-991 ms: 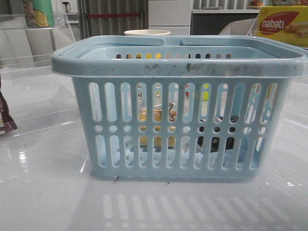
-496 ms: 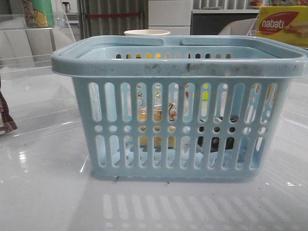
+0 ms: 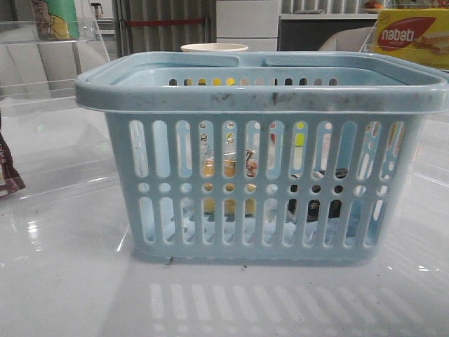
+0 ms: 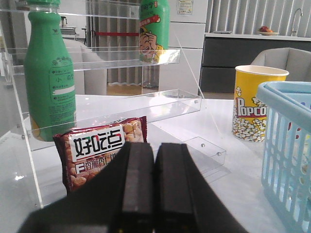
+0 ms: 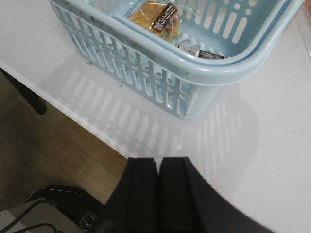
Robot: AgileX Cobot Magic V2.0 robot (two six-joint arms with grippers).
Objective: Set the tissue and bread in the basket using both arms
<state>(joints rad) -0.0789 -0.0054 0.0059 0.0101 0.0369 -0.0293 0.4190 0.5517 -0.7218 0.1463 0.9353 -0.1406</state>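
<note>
The light-blue slotted basket point(image 3: 263, 88) stands in the middle of the table. Through its slots I see the yellow-brown wrapped bread point(image 3: 229, 168) and, lower to the right, the blackish tissue pack point(image 3: 313, 207). In the right wrist view the basket point(image 5: 204, 70) holds the bread point(image 5: 155, 17) and the dark tissue pack point(image 5: 199, 52). My right gripper point(image 5: 158, 162) is shut and empty, over the table edge away from the basket. My left gripper point(image 4: 154, 148) is shut and empty, left of the basket point(image 4: 286, 145). Neither gripper shows in the front view.
A clear acrylic shelf point(image 4: 112, 104) holds green bottles point(image 4: 48, 73), with a maroon snack packet point(image 4: 99, 150) leaning at its foot. A yellow popcorn cup point(image 4: 255, 102) stands behind the basket. A nabati box point(image 3: 410, 35) sits at the back right. The table edge point(image 5: 82, 121) is near.
</note>
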